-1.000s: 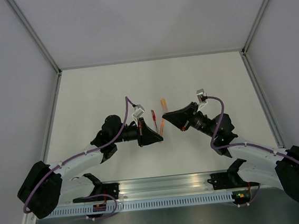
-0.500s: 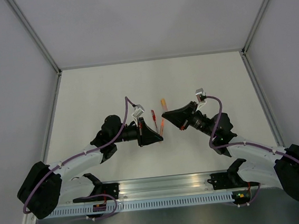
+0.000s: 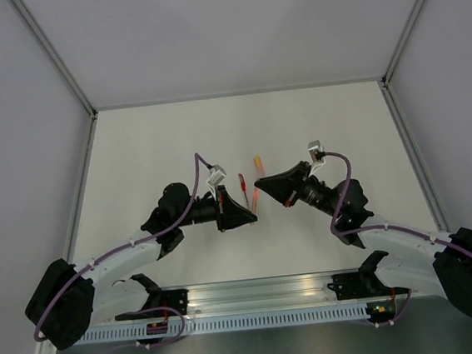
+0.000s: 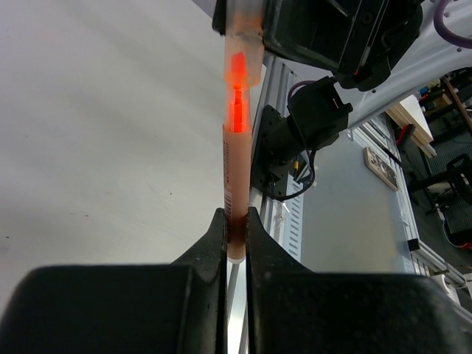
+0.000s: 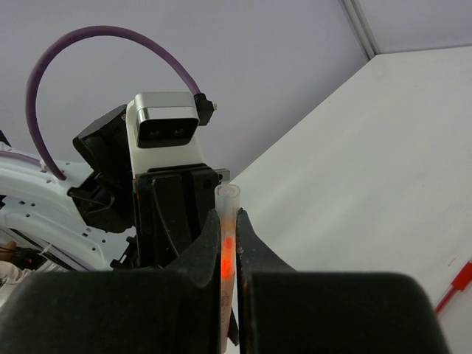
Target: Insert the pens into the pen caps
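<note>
Running off the top edge, cap (image 4: 242, 44) sheathes orange pen (image 4: 233, 177) tip.

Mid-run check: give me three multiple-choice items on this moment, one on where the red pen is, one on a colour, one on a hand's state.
1. Where is the red pen?
A. lying on the table
B. standing upright in a cup
C. on the rail by the arm bases

2. What does the left hand grip?
A. a blue pen
B. the orange pen
C. a green pen

3. The right hand is:
A. wide open and empty
B. shut on the red pen
C. shut on the pale cap

Answers: 1 A, it lies flat on the white surface near the hands. 2 B, the left wrist view shows an orange shaft pinched between the fingers. 3 C, the right wrist view shows the fingers closed on the pale tube.
</note>
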Robot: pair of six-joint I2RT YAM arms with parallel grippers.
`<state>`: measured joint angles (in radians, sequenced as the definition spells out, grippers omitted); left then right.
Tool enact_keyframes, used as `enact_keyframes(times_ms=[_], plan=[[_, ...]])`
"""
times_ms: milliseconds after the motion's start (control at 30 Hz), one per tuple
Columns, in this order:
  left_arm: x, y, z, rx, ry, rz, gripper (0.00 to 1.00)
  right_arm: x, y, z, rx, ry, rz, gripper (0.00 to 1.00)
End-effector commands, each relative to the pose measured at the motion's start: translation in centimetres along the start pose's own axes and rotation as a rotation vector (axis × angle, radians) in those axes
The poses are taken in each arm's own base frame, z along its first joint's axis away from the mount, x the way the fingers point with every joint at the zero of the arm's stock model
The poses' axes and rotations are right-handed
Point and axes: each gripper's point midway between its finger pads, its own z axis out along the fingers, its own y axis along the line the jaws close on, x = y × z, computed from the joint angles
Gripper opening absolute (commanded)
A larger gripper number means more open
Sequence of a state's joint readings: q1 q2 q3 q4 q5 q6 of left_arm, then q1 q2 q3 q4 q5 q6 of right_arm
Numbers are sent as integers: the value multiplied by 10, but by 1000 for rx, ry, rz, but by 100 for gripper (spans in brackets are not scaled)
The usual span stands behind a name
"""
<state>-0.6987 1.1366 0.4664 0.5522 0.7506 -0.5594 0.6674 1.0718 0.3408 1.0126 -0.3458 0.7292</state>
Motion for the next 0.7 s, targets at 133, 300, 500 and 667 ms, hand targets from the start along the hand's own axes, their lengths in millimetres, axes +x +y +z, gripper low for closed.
enact_keyframes(times_ms=[133, 300, 500, 667], plan=[[-23, -4, -9, -51, -123, 98, 2, 17, 21, 5, -80, 31, 23, 0], [-29, -4, -14, -79, -158, 91, 2, 34, 28, 13, -93, 88, 1, 0], [-38, -1, -25, -145, -222, 97, 2, 53, 34, 19, -94, 135, 3, 0], [-46, 4, -35, -217, -266, 89, 2, 72, 37, 25, -91, 191, 0, 0]])
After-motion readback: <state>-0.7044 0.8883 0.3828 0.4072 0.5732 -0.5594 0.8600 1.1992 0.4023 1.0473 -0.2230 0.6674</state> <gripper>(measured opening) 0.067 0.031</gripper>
